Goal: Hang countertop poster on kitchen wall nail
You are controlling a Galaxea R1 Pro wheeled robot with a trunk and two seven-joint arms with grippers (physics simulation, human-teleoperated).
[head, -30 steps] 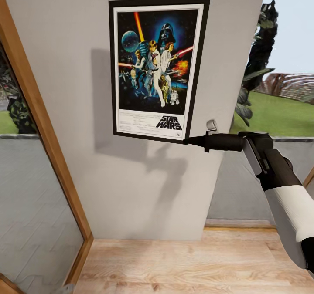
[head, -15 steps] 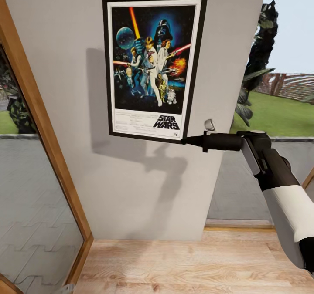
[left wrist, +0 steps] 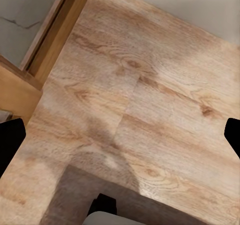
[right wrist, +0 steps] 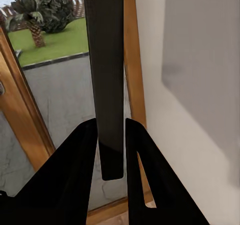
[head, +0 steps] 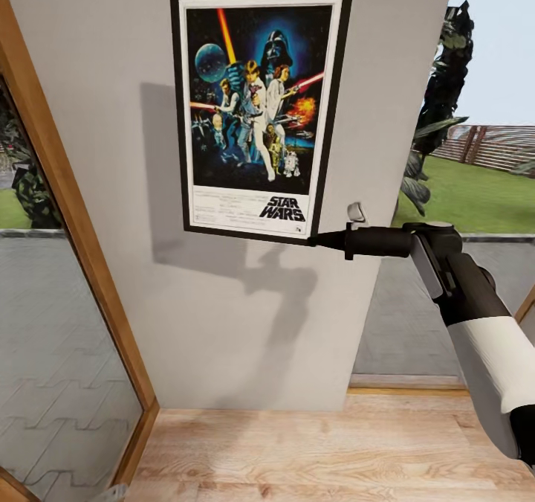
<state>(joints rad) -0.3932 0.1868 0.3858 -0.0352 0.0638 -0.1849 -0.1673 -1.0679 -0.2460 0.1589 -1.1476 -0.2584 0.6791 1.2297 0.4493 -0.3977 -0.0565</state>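
Pale grey wall (head: 223,323), light wood floor (head: 312,450), wooden window frame (head: 74,219), lawn (head: 475,197), dark tree (head: 442,93) outside

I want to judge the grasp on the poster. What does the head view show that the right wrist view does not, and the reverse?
Head view alone: the poster's printed face with the STAR WARS logo, its shadow on the grey wall, and the right gripper reaching its lower right corner. Right wrist view alone: the black frame seen edge-on, clamped between the two dark fingers, standing slightly off the wall, and a palm tree outside. Both share the poster, the wall, the wood-framed glass and the lawn outside.
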